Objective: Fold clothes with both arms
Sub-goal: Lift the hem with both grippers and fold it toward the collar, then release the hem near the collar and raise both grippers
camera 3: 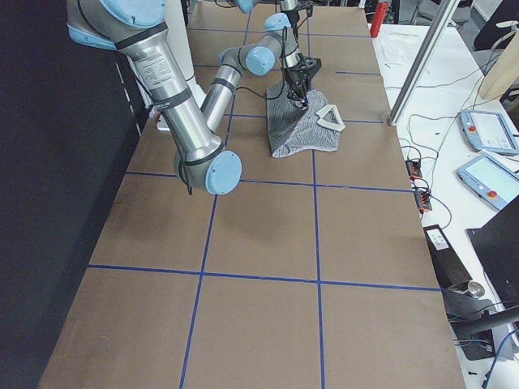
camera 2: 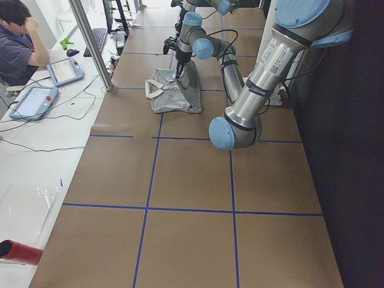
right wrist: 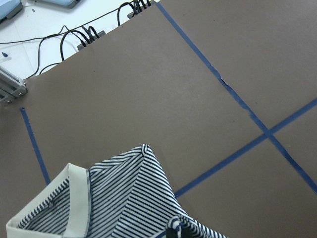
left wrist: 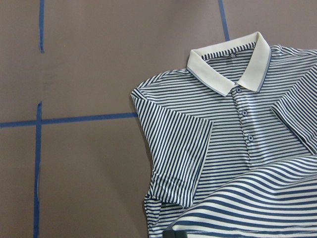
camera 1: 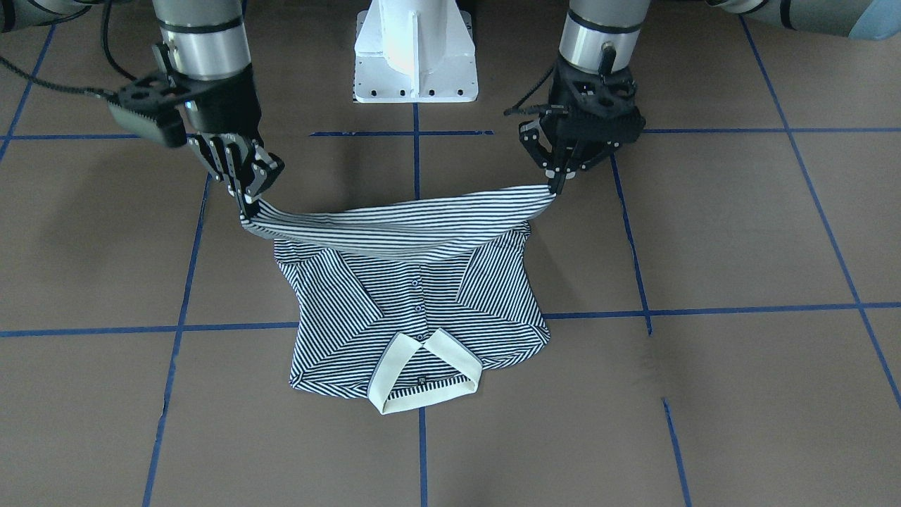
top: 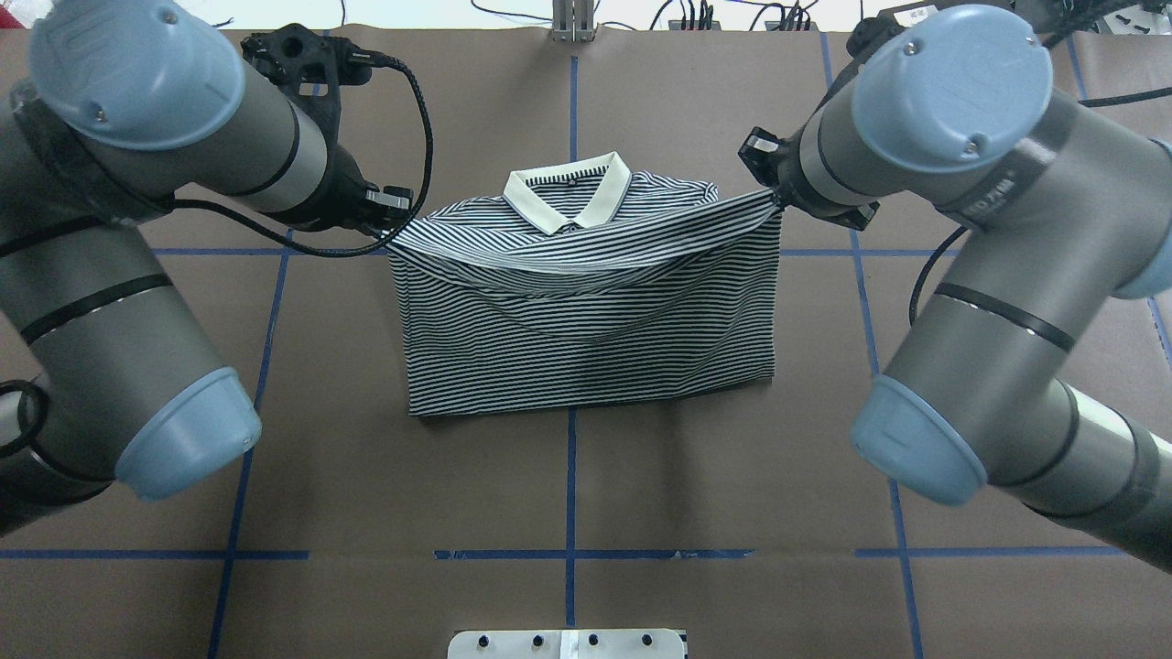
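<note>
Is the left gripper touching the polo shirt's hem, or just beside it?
Touching. In the front-facing view the left gripper pinches a lifted hem corner of the polo shirt, and the cloth stretches away from its fingertips.

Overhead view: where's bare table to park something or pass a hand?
Free: the table strip between the polo shirt and the white pedestal, and beyond the collar. Crowded: the lifted hem, pinched by left gripper and right gripper.

1. Near right arm [camera 3: 174,105] reaches over the brown bench [camera 3: 259,243];
2. its black tool [camera 3: 297,97] meets the raised edge of the striped shirt [camera 3: 296,134];
3. cream collar [camera 3: 332,118] lies on the side away from the robot;
4. two pendants [camera 3: 485,130] lie beside the bench.
</note>
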Action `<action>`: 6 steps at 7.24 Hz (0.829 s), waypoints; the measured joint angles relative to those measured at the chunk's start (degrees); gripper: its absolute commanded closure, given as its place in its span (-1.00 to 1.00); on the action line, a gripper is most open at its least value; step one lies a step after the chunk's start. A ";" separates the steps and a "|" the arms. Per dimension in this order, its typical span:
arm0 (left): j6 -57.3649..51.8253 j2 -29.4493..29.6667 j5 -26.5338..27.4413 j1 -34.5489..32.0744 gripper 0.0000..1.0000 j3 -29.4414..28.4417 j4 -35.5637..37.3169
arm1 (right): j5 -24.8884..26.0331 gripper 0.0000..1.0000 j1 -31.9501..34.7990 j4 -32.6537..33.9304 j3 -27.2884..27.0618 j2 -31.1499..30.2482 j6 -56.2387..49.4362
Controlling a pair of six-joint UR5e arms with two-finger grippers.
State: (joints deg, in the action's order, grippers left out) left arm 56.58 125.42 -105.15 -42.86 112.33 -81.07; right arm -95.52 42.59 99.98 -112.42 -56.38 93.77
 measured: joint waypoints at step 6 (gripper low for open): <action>-0.63 2.96 2.29 -1.08 1.00 -27.51 -26.22 | 0.18 0.95 2.00 -26.39 36.31 9.07 -2.25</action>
State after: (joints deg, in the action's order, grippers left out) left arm 55.95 128.38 -102.86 -43.94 84.81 -107.29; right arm -95.33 44.59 73.59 -76.11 -47.31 91.52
